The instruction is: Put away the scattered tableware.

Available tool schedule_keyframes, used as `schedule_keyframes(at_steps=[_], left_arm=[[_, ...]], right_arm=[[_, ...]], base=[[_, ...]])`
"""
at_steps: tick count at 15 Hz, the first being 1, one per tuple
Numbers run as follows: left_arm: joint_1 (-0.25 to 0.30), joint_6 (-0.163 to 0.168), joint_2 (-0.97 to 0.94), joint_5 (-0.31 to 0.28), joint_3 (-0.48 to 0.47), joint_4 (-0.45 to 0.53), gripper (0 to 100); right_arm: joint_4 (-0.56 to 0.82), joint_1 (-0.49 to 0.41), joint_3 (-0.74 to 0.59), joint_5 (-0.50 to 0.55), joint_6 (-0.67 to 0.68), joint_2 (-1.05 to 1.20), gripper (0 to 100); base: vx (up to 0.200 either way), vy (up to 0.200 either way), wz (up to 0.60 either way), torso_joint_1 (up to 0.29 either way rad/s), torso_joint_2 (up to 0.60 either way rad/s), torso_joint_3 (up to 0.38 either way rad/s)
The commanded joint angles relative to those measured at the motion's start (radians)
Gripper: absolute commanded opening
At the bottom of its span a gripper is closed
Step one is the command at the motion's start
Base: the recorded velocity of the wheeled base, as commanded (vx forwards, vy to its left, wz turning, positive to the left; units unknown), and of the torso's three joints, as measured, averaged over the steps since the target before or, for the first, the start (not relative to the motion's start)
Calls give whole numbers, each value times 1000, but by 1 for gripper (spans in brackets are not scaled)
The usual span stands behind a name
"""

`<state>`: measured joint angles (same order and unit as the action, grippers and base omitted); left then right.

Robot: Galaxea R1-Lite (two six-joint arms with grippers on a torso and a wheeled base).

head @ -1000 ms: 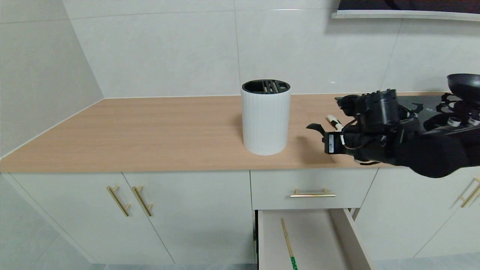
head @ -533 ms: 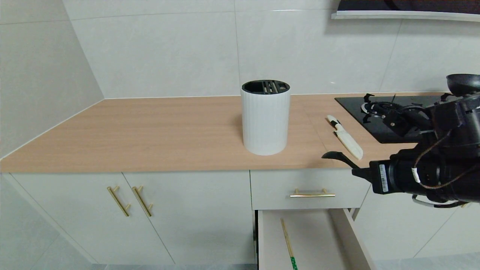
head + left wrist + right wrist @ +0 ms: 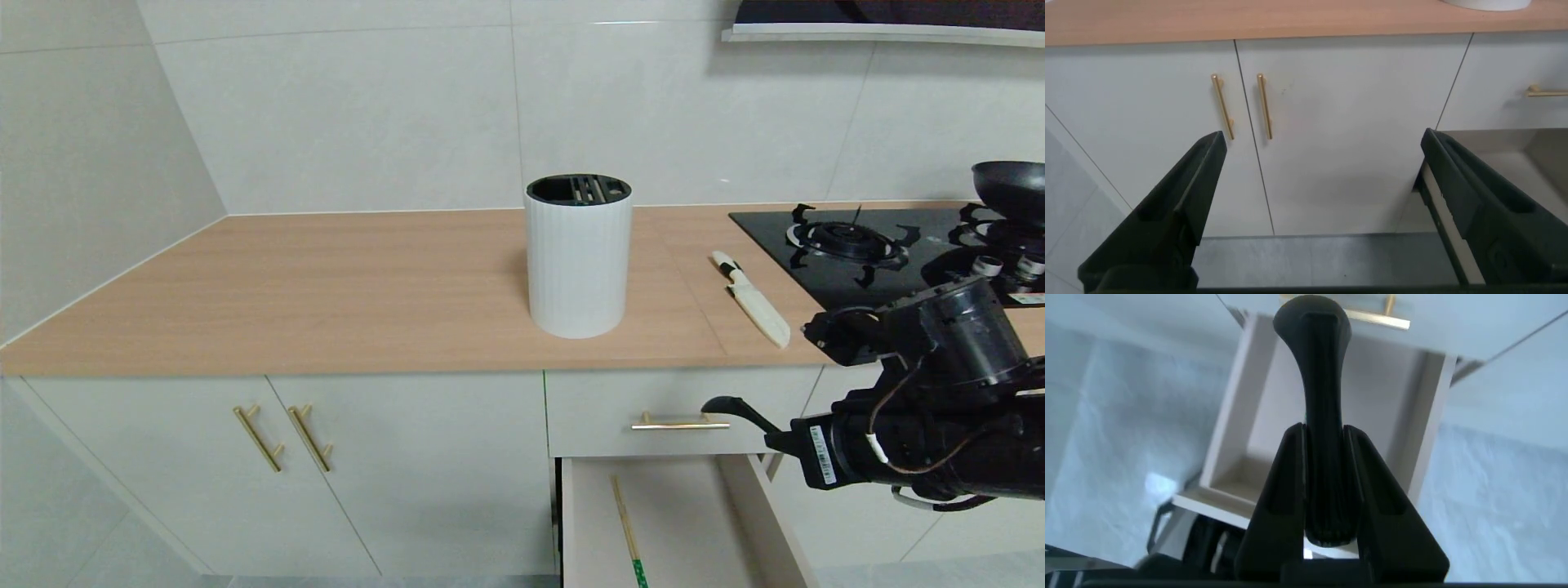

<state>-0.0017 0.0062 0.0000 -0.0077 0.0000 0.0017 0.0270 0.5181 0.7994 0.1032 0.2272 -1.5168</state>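
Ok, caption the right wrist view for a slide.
Right gripper shut on a black utensil, above the open drawer.

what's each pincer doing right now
left pincer: open, empty
right pincer: shut on the black spoon

Head above, wrists low; drawer [image 3: 678, 514] shared.

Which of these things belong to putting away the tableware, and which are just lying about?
Job: black utensil in the right gripper, knife on the counter, chopsticks in the open drawer, white holder.
Lying about: stove, black pan, cabinet doors.
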Motion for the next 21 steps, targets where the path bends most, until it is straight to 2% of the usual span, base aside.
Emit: schedule_keyframes(at_steps=[1,7,10,21], left_arm=[[0,0,2,0,0,0,100],[0,0,2,0,0,0,100],[0,0,2,0,0,0,100],[0,0,2,0,0,0,100]], right_arm=[[1,0,-2,1,0,-54,0],[-24,0,-9,4,0,-118,0],[-64,0,-28,7,0,-154,0],[-79,0,-31,9,0,-201,0]], base=[[0,0,0,0,0,0],[0,0,0,-68,162,89],[0,0,0,-180,461,266],[0,0,0,-162,467,298]])
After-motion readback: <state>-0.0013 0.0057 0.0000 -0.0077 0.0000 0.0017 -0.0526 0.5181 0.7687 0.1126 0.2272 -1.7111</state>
